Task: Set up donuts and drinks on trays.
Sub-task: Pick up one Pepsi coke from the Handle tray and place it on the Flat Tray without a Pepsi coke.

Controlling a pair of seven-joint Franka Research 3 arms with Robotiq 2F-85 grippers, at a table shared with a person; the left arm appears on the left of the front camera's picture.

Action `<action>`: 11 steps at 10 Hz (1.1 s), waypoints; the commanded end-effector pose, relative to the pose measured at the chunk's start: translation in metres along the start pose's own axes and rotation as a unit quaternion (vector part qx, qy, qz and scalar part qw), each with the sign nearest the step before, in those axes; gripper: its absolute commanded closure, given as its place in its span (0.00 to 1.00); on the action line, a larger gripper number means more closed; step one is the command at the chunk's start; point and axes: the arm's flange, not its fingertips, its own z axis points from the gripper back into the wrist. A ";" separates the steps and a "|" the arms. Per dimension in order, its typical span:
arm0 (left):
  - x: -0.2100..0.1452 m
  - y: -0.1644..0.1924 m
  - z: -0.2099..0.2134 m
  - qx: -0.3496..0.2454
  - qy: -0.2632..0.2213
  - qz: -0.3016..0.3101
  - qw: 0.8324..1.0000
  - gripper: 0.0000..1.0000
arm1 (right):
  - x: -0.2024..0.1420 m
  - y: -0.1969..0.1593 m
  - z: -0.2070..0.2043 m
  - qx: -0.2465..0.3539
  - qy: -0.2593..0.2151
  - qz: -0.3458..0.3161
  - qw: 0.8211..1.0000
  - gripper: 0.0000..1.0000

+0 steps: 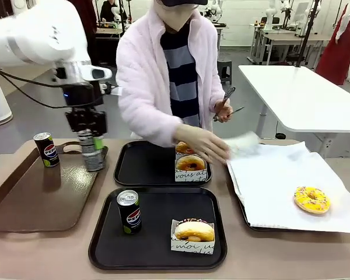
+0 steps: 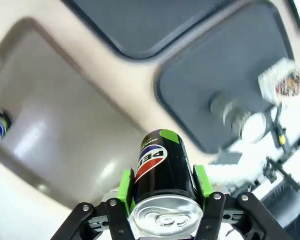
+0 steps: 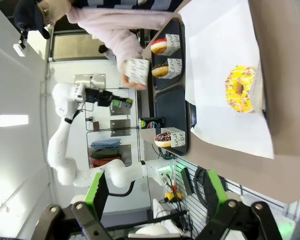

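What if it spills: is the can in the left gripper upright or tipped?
Upright: the can sits near vertical in the left gripper, silver top up.

Near black tray [image 1: 105, 233] holds sleeved donut [image 1: 193, 230] and upright Pepsi can [image 1: 129, 211]; far tray [image 1: 141, 166], two sleeved donuts [image 1: 191, 162].

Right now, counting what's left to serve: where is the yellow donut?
Front view, right side: the yellow donut lies alone on the white paper, right of the near black tray.
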 end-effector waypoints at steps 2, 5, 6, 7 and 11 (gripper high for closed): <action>-0.096 0.006 0.034 0.019 -0.007 -0.039 0.999 0.42 | -0.001 0.001 0.001 0.006 0.000 0.004 1.000 0.00; -0.122 0.008 0.038 0.036 -0.036 -0.038 0.998 0.42 | -0.001 0.001 0.001 0.006 0.000 0.004 1.000 0.00; -0.125 0.007 0.039 0.038 -0.044 -0.035 0.998 0.42 | -0.001 0.001 0.001 0.006 0.000 0.004 1.000 0.00; -0.125 0.009 0.042 0.042 -0.054 -0.033 0.997 0.42 | -0.001 0.001 0.001 0.006 0.000 0.004 1.000 0.00; -0.125 0.011 0.043 0.049 -0.073 -0.012 0.996 0.42 | -0.001 0.001 0.001 0.006 0.000 0.004 1.000 0.00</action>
